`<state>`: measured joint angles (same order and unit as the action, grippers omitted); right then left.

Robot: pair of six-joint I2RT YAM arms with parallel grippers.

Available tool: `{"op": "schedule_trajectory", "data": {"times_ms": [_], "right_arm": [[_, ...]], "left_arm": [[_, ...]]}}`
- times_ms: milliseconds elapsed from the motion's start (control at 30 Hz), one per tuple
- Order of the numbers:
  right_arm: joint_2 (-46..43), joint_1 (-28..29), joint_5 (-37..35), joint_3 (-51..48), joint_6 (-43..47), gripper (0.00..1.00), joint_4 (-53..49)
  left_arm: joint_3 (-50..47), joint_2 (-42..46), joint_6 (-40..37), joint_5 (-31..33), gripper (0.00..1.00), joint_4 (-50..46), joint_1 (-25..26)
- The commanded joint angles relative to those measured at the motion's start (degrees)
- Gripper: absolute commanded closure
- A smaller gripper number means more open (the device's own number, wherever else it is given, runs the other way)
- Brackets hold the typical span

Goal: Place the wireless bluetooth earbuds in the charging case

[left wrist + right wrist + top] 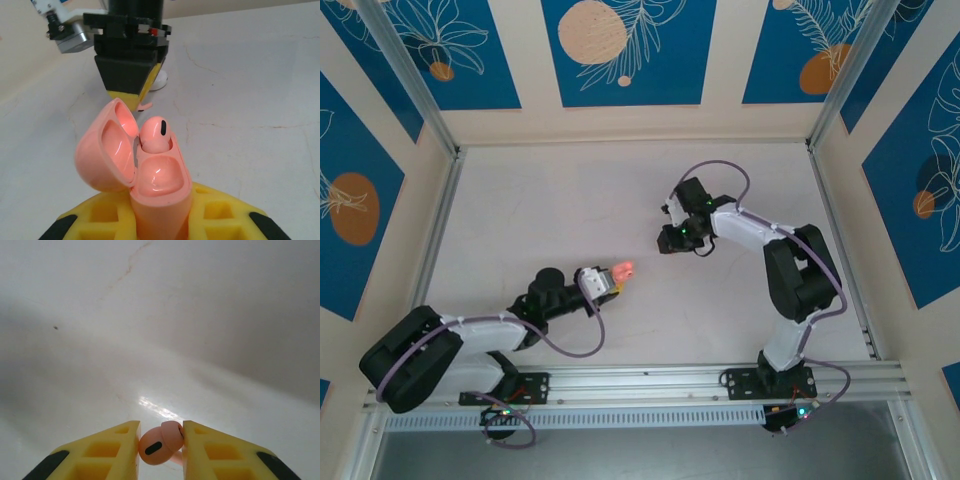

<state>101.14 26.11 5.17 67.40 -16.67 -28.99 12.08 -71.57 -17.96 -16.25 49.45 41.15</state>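
Clamping the charging case (161, 187) low on its body with the left gripper (160, 206), yellow fingers (97, 220) pressed in on both sides. Holding it upright, sticking up past the fingertips, lid flipped open and hanging off to the left of the hand. Showing a first earbud (155, 134), pink with a dark oval slot, seated in the socket farther from the fingers; nearer socket glossy and unfilled. Over to the right gripper (160, 430): pinching the second earbud (156, 446) right at the ends of its two yellow fingertips, jaws narrowed onto it, pale table (150, 315) spread out beyond the fingertips. Looking out past the case from the left wrist: right gripper pointing down at a slant, well ahead of the left hand, tip close to the table, small white disc (161, 81) just behind it
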Motion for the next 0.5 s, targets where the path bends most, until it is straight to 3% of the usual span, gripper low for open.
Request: {"op": "schedule_trajectory", "data": {"times_ms": [0,467], "right_arm": [[-4.84,-0.55,4.57,-3.94,-7.53,0.74,9.9],[-17.34,0.61,3.46,-16.72,-21.52,0.74,29.07]], "left_arm": [[1.59,-1.4,1.79,3.02,0.9,5.03,0.86],[2.68,-8.32,7.02,8.04,0.91,16.86,2.35]]}}
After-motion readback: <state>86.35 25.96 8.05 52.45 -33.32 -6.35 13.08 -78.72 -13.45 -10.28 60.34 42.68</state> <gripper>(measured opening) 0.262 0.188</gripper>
